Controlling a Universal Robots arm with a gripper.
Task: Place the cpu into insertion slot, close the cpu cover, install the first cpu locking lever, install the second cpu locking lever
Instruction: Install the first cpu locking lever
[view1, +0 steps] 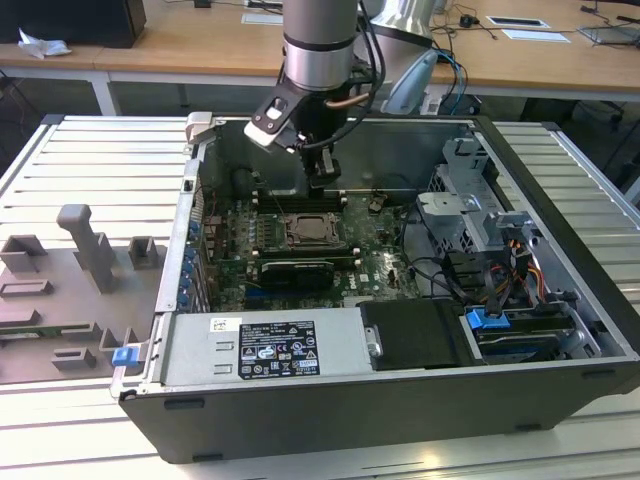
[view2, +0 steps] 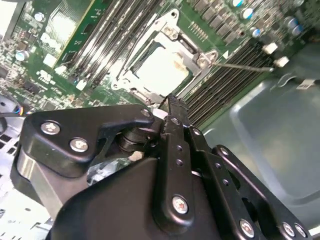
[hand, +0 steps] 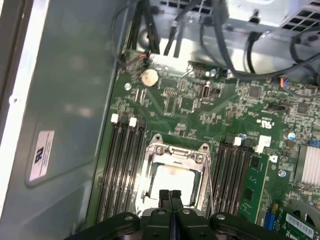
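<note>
Cpu (hand: 175, 177) lies flat in the slot (view1: 318, 232), its pale top showing through the cut-out of the cover (hand: 177, 149), which looks folded down over it. I judge the chip light, thin and stiff. Its underside contacts are fragile, so it should only be taken by two opposite edges, never pressed on its face. The cover is thin, stiff sheet metal that I expect to swing on its hinge with little force. In the second wrist view a thin wire lever (view2: 245, 66) stands out from a corner of the socket across the memory slots (hand: 122, 165). It seems unlatched. I take it for springy and slippery, best pushed near its free end.

The arm reaches straight down into the open case (view1: 350, 420) with the wrist vertical. The gripper (hand: 170, 192) hangs above the green board (hand: 200, 105), apart from it and near one edge of the socket. Its two fingers are pressed together with nothing between them.
</note>
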